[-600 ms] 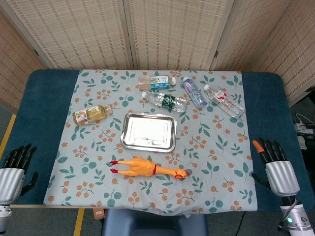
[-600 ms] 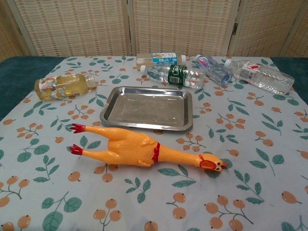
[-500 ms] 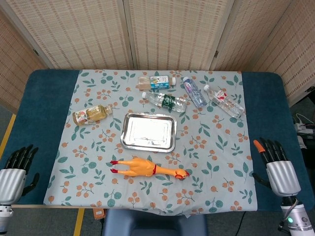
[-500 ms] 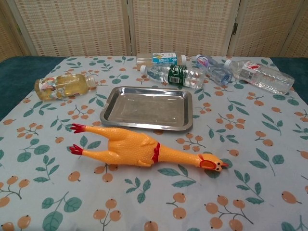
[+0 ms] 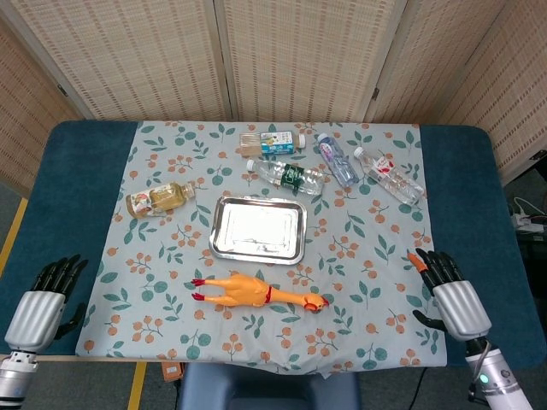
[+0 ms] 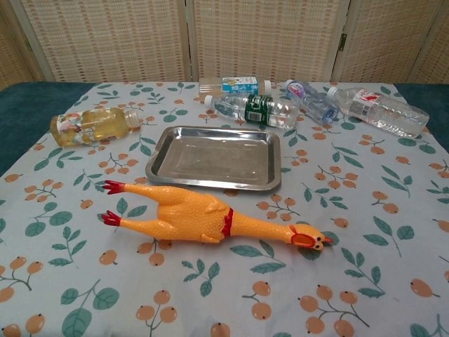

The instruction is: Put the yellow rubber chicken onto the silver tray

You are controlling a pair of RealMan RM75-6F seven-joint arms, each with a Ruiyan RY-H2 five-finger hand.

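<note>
The yellow rubber chicken (image 5: 256, 292) (image 6: 205, 217) lies flat on the patterned cloth, red feet to the left, head to the right. Just behind it sits the silver tray (image 5: 256, 229) (image 6: 214, 159), with nothing in it. My left hand (image 5: 44, 303) hovers at the table's front left corner, fingers apart and holding nothing. At the front right, my right hand (image 5: 451, 295) also holds nothing, fingers spread, a good way right of the chicken's head. The chest view shows neither hand.
A bottle of yellow drink (image 5: 159, 199) lies left of the tray. Behind the tray lie a green-labelled water bottle (image 5: 286, 175), a small carton-labelled bottle (image 5: 273, 142) and two more clear bottles (image 5: 337, 160) (image 5: 389, 176). Woven screens stand behind the table.
Both hands have moved inward toward the cloth: the left one to the right, the right one to the left and slightly down. The chicken and tray have not moved.
</note>
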